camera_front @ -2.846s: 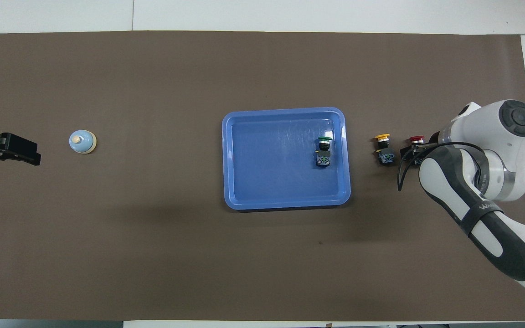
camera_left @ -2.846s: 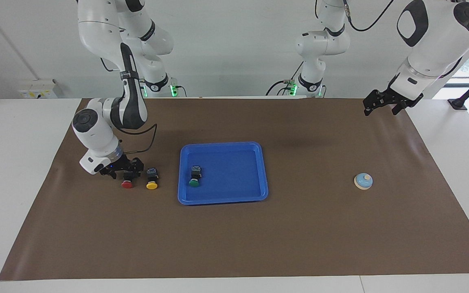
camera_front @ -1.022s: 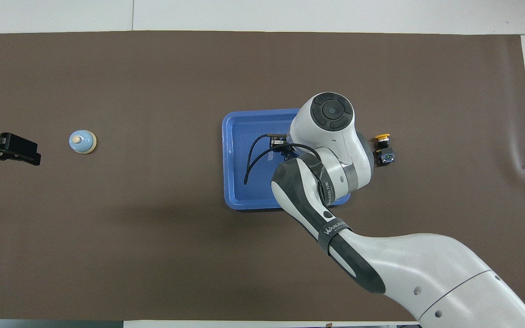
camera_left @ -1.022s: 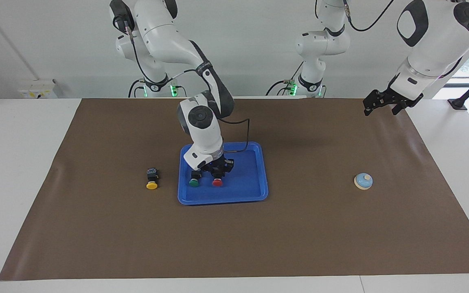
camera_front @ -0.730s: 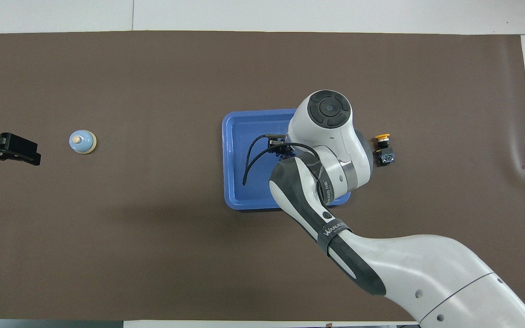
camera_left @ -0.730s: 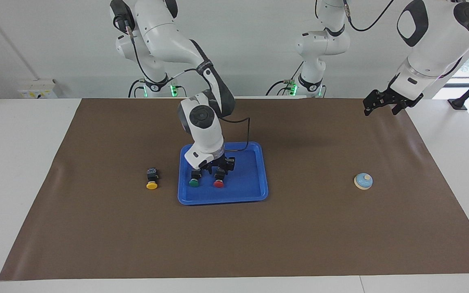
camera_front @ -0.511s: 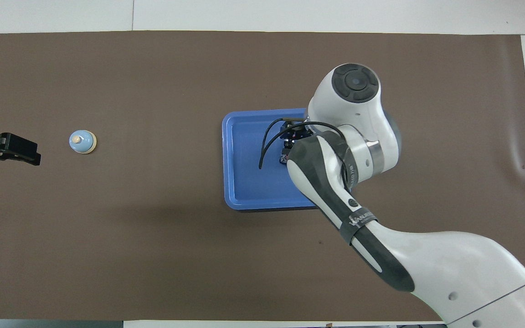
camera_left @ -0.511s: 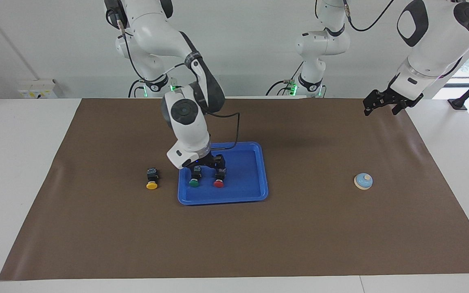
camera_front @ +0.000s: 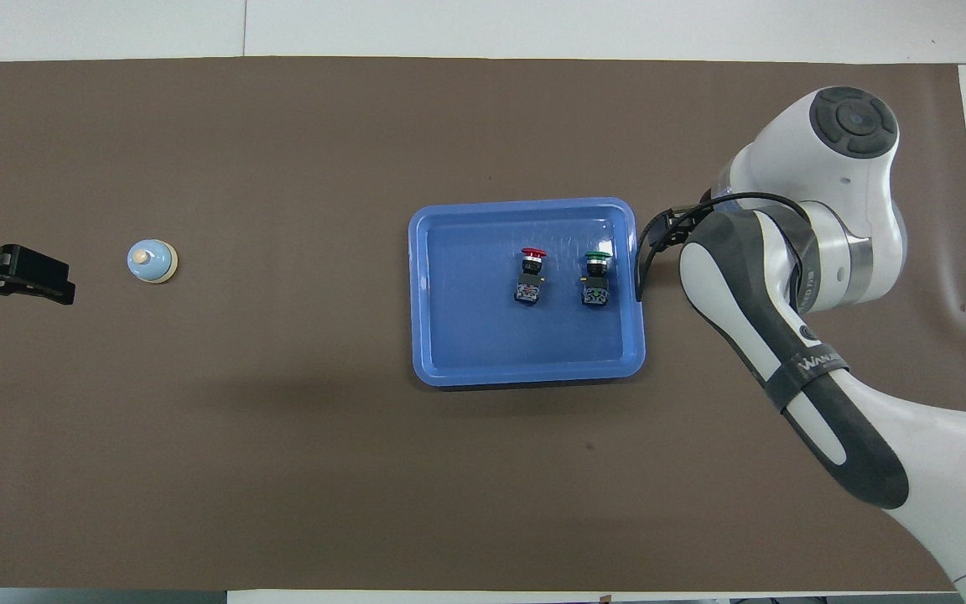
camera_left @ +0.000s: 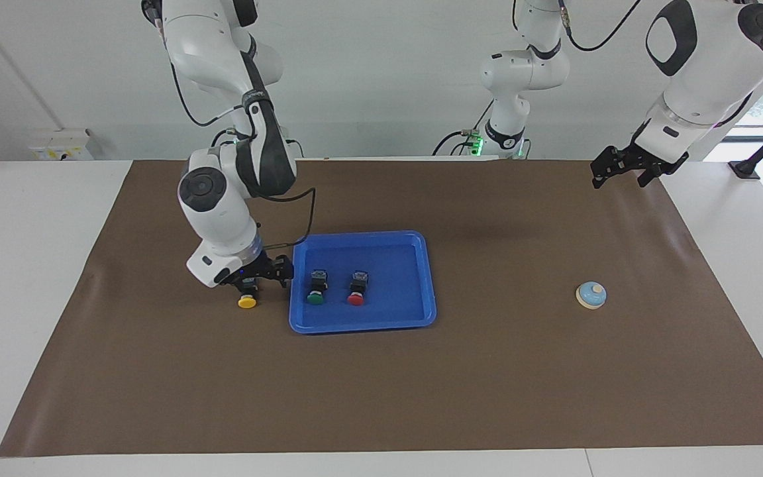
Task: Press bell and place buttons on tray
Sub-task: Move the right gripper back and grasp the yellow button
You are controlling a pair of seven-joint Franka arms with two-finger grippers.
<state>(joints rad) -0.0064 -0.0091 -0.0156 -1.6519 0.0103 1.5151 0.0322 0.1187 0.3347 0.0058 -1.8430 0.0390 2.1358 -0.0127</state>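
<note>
A: Right gripper (camera_left: 257,281) has left the tray (camera_left: 421,278) since a moment ago. The red button (camera_left: 356,289) it carried over now lies in there beside the green button (camera_left: 316,289). Gripper's now above the yellow button (camera_left: 246,299).

B: Fingers?

A: Spread, nothing in them. Whether they're touching the yellow's black body, can't tell. From overhead the arm hides that button completely.

B: Why that spot?

A: My guess: yellow's the last one off the tray, lying on the mat just beside the tray's edge toward the right arm's end. Wide-open fingers above the button read as lining up a grab.

B: And the two in the tray?

A: On their sides, caps pointing away from the robots, side by side, apart, not touching. Looks like they were laid down in a row, leaving room for a third.

B: Left gripper (camera_left: 623,169)?

A: Waiting, up over the middle of the mat's edge at the left arm's end. Fingers apart, empty.

B: Bell (camera_left: 591,295)?

A: On the mat toward the left arm's end, well apart from the tray, upright, nothing near it. Pressed or not, can't say.

B: Surface, room?

A: Brown mat (camera_left: 487,397) over a white table (camera_left: 24,265), slight ripples at the mat's ends. Plain white wall, window at the left arm's end.
</note>
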